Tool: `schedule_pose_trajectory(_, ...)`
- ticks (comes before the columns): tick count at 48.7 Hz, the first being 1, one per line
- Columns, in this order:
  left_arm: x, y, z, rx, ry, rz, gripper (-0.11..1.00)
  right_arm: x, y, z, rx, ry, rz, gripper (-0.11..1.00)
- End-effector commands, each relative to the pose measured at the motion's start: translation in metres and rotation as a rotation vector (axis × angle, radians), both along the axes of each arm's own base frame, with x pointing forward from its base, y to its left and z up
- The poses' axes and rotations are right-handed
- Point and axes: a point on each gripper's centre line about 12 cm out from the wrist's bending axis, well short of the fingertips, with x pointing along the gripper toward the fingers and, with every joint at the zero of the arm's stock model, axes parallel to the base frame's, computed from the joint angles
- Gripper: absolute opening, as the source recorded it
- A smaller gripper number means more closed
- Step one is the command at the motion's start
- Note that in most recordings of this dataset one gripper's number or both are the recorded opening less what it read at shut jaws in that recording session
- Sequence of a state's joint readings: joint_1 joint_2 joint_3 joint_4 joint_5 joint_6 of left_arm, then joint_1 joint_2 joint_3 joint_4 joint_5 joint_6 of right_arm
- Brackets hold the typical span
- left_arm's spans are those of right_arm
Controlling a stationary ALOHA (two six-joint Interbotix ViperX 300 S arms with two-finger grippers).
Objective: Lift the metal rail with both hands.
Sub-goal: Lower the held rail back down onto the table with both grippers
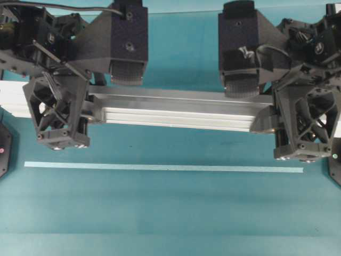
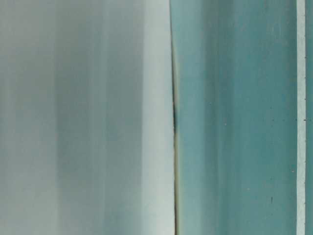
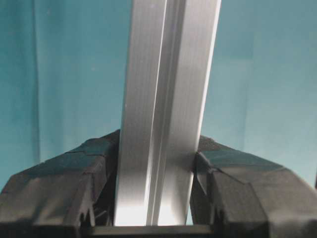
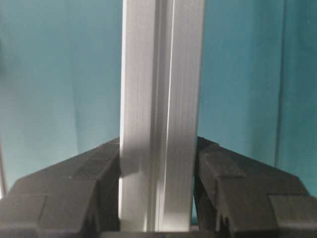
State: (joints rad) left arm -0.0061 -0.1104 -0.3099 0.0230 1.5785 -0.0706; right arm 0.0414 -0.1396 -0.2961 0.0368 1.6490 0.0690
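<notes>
The left end effector (image 3: 153, 188) is clamped on one end of the metal rail (image 1: 176, 109), its black fingers (image 3: 74, 183) pressed against both sides of the bar, and the right end effector (image 4: 158, 188) grips the other end the same way. In the overhead view the rail runs level between the two arms, above the teal surface (image 1: 170, 213) and on the far side of a thin pale tape strip (image 1: 160, 167) that lies flat and parallel to it.

We see the silver-grey grooved metal rail (image 1: 176, 109) lying level across the view, each end clamped between black gripper fingers (image 3: 74, 178).
</notes>
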Motion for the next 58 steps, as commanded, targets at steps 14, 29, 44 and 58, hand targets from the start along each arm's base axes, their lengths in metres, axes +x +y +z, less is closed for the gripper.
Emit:
schedule_pose_trajectory(14, 0.011, 0.006, -0.048, 0.002, -0.018, 0.038, 0.36, 0.009, 0.002, -0.071, -0.023, 0.105, 0.073, 0.39)
schedule_pose_trajectory(29, 0.009, 0.009, -0.126, -0.001, 0.053, 0.055, 0.36, 0.012, 0.002, -0.132, -0.026, 0.086, 0.074, 0.39)
schedule_pose_trajectory(44, 0.008, 0.009, -0.161, -0.012, 0.057, 0.074, 0.36, 0.013, 0.001, -0.176, -0.025, 0.073, 0.066, 0.39)
schedule_pose_trajectory(58, 0.003, 0.009, -0.203, -0.016, 0.036, 0.079, 0.36, 0.008, -0.003, -0.224, -0.025, 0.049, 0.043, 0.39)
